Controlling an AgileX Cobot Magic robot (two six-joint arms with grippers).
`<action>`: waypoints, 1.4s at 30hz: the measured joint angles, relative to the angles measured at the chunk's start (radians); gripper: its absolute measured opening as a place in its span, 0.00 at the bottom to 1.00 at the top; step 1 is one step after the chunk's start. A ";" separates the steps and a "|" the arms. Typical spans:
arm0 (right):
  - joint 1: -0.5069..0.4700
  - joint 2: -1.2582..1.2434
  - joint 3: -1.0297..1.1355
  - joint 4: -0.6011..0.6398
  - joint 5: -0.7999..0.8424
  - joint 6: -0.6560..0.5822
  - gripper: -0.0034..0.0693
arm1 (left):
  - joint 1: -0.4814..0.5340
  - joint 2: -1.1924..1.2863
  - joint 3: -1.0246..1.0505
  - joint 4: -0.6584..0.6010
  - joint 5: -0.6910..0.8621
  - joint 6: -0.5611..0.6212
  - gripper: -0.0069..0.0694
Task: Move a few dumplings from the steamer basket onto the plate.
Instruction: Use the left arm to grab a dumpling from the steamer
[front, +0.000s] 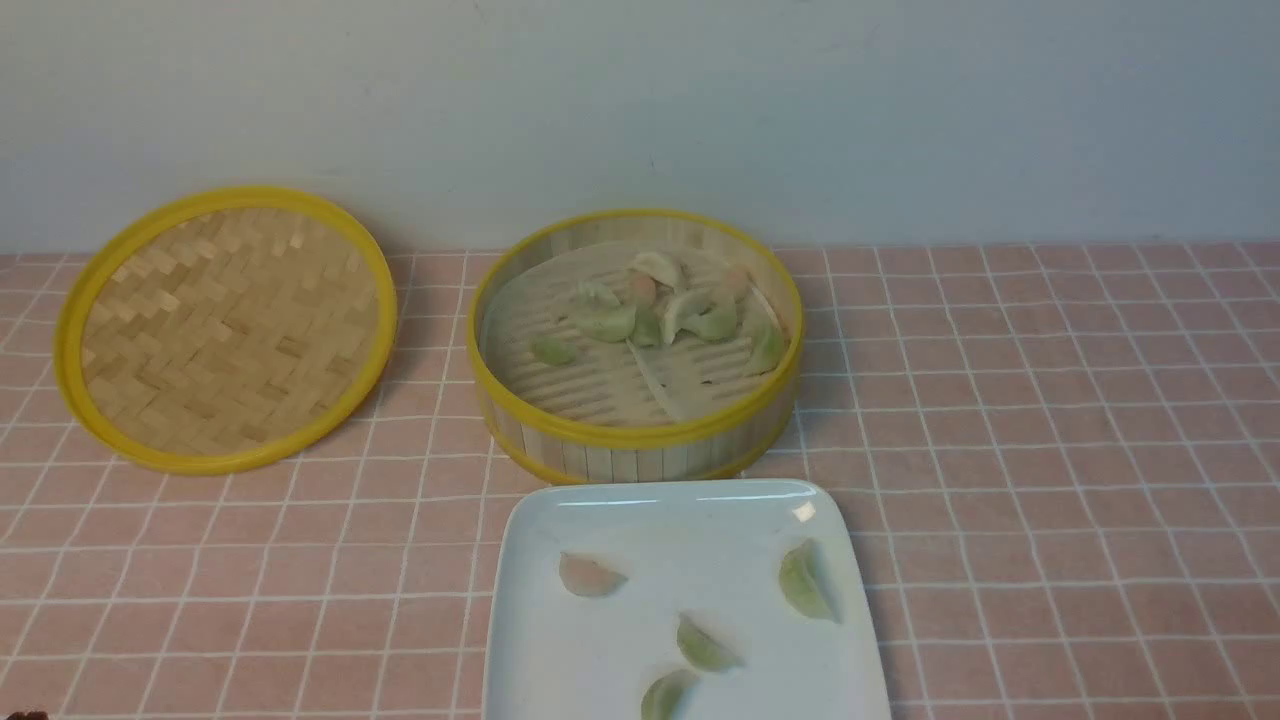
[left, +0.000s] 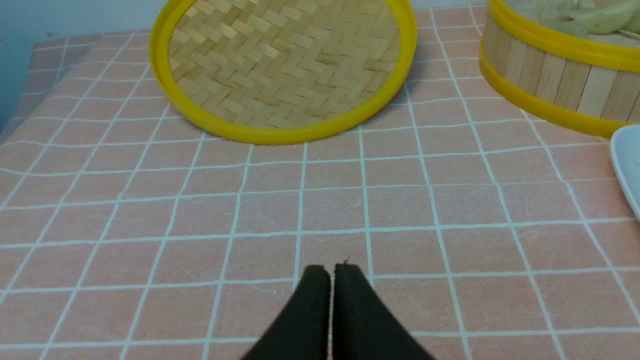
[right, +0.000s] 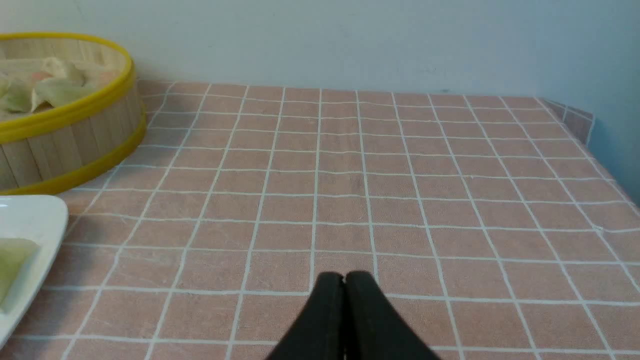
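Dumplings (front: 703, 645): four crescents on glossy white plate (front: 690, 497), rest in slatted bamboo steamer basket (front: 640, 452). Your left jaws, right jaws pressed together, well apart from them.

Surface: a table (front: 1050, 450) is wearing a pink cloth with white grid lines.
Left: a woven, yellow-rimmed lid (front: 228, 330) is leaning against the wall, apart from the rest.
Middle: the steamer basket (front: 620, 460) is standing beside it.
Front: the plate (front: 650, 500) is sitting just before the basket.
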 joint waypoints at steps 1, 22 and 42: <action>0.000 0.000 0.000 0.000 0.000 0.000 0.03 | 0.000 0.000 0.000 0.000 0.000 0.000 0.08; 0.000 0.000 0.000 0.001 0.000 0.000 0.03 | 0.000 0.000 0.000 0.000 0.000 0.000 0.08; 0.000 0.000 0.007 0.084 -0.058 0.042 0.03 | 0.000 0.000 0.003 -0.252 -0.414 -0.090 0.08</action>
